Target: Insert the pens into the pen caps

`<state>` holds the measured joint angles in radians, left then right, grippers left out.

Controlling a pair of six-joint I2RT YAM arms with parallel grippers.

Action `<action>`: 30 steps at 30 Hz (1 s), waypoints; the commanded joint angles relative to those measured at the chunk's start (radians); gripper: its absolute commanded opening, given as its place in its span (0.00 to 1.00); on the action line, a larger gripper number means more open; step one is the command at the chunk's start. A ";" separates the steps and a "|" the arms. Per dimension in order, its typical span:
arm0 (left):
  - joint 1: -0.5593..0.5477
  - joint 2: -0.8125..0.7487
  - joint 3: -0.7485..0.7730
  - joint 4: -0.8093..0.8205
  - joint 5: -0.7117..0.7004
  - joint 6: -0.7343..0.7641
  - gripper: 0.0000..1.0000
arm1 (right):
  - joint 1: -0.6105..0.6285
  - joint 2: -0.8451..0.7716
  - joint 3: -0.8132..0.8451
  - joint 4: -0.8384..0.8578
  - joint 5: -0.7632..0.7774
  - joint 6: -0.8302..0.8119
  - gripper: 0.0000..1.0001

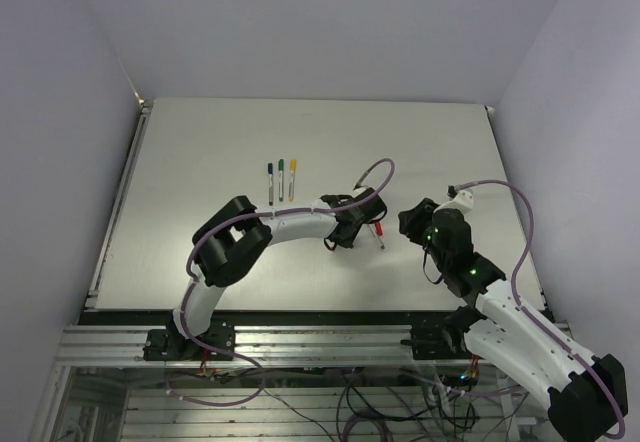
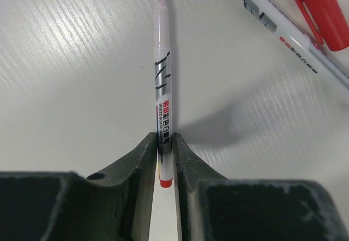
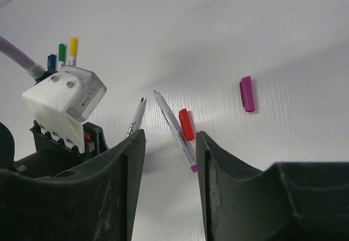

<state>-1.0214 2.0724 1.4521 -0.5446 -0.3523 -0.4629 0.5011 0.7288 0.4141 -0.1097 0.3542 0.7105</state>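
From its wrist camera, I read the left gripper (image 2: 163,145) as pinched narrowly on a slim, round, glossy white pen (image 2: 162,83); its dark, matte fingers clamp the barrel near the red rear plug, and the printed barrel and dark red tip point away over the table (image 1: 200,162), a white sheet with a fine streaked grain. Just beside it lies a second white pen (image 3: 174,126), magenta at its rear end. Close alongside that is the red cap (image 2: 322,12), a stubby, smooth plastic sleeve with a moulded clip, lying loose. The magenta cap (image 3: 247,94), of the same shape, lies apart from it, also loose. The right gripper (image 3: 169,140) hovers near this group with its fingers partly open, holding nothing. Farther back, three pens (image 1: 281,179) lie side by side in a row; each has its tip seated in a cap, dark blue, green and yellow-orange in turn; these are the only filled caps I can see.
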 commanded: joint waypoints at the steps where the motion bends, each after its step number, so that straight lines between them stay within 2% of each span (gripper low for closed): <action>1: 0.012 0.112 -0.062 -0.076 0.087 0.006 0.26 | -0.003 -0.013 0.002 0.015 0.002 0.005 0.42; 2: 0.016 0.113 -0.066 -0.073 0.096 0.007 0.23 | -0.003 -0.012 0.003 0.015 0.003 0.004 0.42; 4: 0.023 0.111 -0.079 -0.056 0.114 0.007 0.09 | -0.003 -0.008 0.004 0.011 0.003 0.004 0.42; 5: 0.030 0.108 -0.088 -0.045 0.130 0.007 0.07 | -0.004 -0.005 0.005 0.009 0.003 0.004 0.42; 9: 0.041 0.092 -0.122 -0.011 0.148 0.004 0.07 | -0.003 0.028 0.016 -0.007 0.004 0.008 0.40; 14: 0.042 0.030 -0.149 0.002 0.105 0.006 0.07 | -0.003 0.128 0.063 -0.037 -0.014 -0.018 0.37; 25: 0.043 -0.264 -0.246 0.071 0.125 -0.007 0.07 | -0.003 0.393 0.163 -0.019 -0.072 -0.102 0.25; 30: 0.041 -0.412 -0.321 0.132 0.159 -0.022 0.07 | -0.004 0.478 0.192 0.008 -0.093 -0.133 0.27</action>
<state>-0.9833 1.7794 1.1675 -0.4629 -0.2420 -0.4679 0.5003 1.1625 0.5697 -0.1341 0.2867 0.6224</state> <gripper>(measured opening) 0.098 0.255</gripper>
